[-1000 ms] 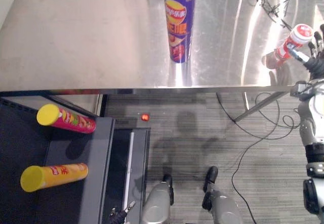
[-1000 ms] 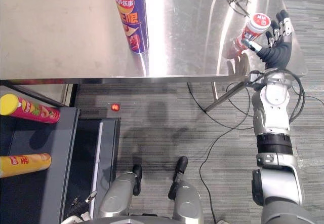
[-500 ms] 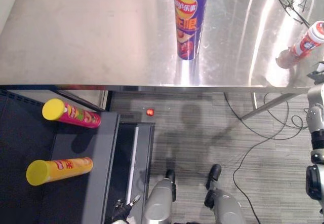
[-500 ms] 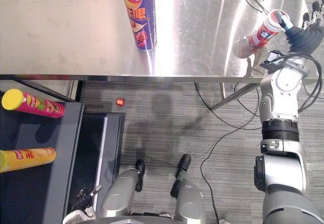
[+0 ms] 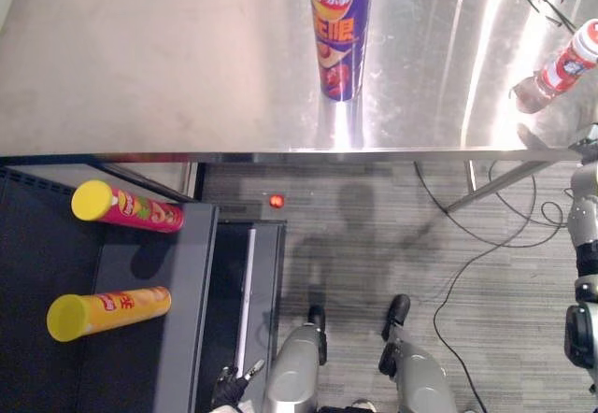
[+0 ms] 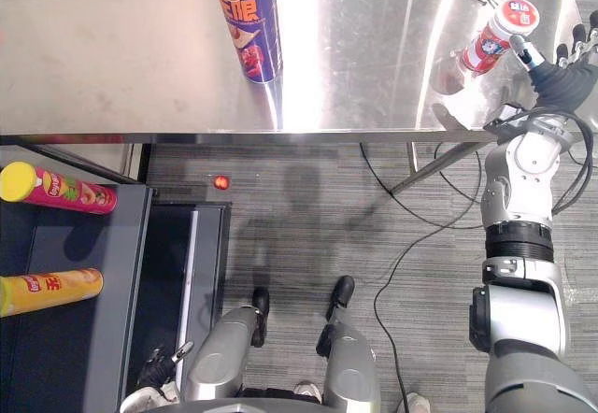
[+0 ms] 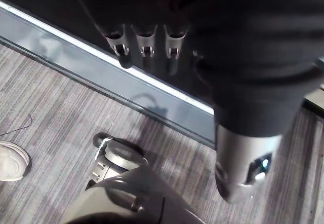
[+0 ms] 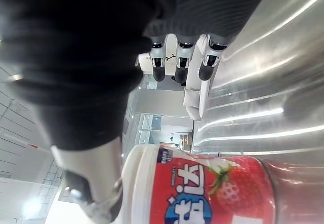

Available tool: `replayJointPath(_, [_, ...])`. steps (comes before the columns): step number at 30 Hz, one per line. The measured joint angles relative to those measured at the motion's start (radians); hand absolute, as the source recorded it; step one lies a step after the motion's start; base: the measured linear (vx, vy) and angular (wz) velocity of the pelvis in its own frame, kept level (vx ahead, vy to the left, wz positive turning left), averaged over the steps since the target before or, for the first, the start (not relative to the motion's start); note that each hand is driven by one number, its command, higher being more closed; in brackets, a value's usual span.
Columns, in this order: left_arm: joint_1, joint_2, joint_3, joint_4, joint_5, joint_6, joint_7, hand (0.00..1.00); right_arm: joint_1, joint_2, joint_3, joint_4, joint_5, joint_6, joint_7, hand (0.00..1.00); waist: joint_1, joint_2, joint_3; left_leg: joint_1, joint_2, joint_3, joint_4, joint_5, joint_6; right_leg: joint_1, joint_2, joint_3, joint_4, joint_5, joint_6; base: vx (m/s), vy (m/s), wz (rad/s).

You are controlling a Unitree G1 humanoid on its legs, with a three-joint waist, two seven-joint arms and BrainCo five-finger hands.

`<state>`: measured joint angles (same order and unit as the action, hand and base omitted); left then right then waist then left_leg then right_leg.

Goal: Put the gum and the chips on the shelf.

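Nearest the robot, the left hand (image 7: pixel 242 168) hangs low beside the dark metal shelf (image 5: pixel 182 282). Its fingers (image 7: pixel 145 44) are loosely straight, the thumb is held apart, and it holds nothing.

There are three cylindrical chips cans in all, and two of them stand upright on the shelf. The yellow can with a yellow lid (image 5: pixel 107 308) is the nearer. The magenta can with a yellow lid (image 5: pixel 126 209) stands just beyond it, apart from it. A small red spot (image 5: pixel 276 201) shows on the grey carpet between the shelf and the table.

On the brushed steel table (image 5: pixel 140 58) the third, a tall purple chips can (image 5: pixel 334 30), stands upright near the middle. There is one gum container, a red-and-white bottle with a white lid (image 6: pixel 495 39), and it stands near the table's right end.

The right eye view shows the right forearm raised at that end. The right hand (image 6: pixel 561 65) is level with the bottle, thumb toward the lid. In the right wrist view the bottle sits in the gap between the thumb and the relaxed, uncurled fingers (image 8: pixel 178 64). The hand is spread and does not clasp the bottle. I cannot tell whether the thumb touches it.
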<state>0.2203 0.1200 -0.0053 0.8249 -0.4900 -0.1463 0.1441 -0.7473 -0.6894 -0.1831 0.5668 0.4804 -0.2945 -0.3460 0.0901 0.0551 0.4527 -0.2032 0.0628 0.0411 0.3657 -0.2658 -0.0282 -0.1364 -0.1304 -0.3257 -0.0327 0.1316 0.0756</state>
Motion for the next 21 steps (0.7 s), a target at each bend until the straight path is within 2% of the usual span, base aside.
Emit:
replayJointPath(6, [0.000, -0.001, -0.028, -0.003, -0.008, -0.006, -0.001, 0.00, -0.064, -0.034, 0.045, 0.037, 0.000, 0.005, 0.005, 0.00, 0.007, 0.020, 0.012, -0.002, 0.000, -0.003, 0.004, 0.000, 0.000, -0.001, -0.001, -0.003, 0.003, 0.000, 0.000, 0.00, 0.001, 0.01])
replayJointPath(15, [0.000, -0.006, -0.041, -0.002, -0.010, -0.006, -0.002, 0.00, -0.078, -0.042, 0.071, 0.039, -0.001, 0.008, 0.008, 0.00, 0.007, 0.030, 0.017, -0.018, -0.001, -0.010, 0.004, 0.009, 0.000, -0.017, -0.005, -0.007, 0.020, -0.001, -0.001, -0.02, 0.002, 0.01])
replayJointPath(21, [0.000, -0.006, -0.049, -0.002, -0.010, -0.004, -0.009, 0.00, -0.090, -0.042, 0.084, 0.044, -0.011, 0.034, 0.026, 0.00, 0.010, 0.034, 0.019, -0.026, -0.003, -0.025, 0.003, 0.017, -0.001, -0.020, -0.009, -0.020, 0.028, -0.002, -0.002, -0.04, 0.004, 0.07])
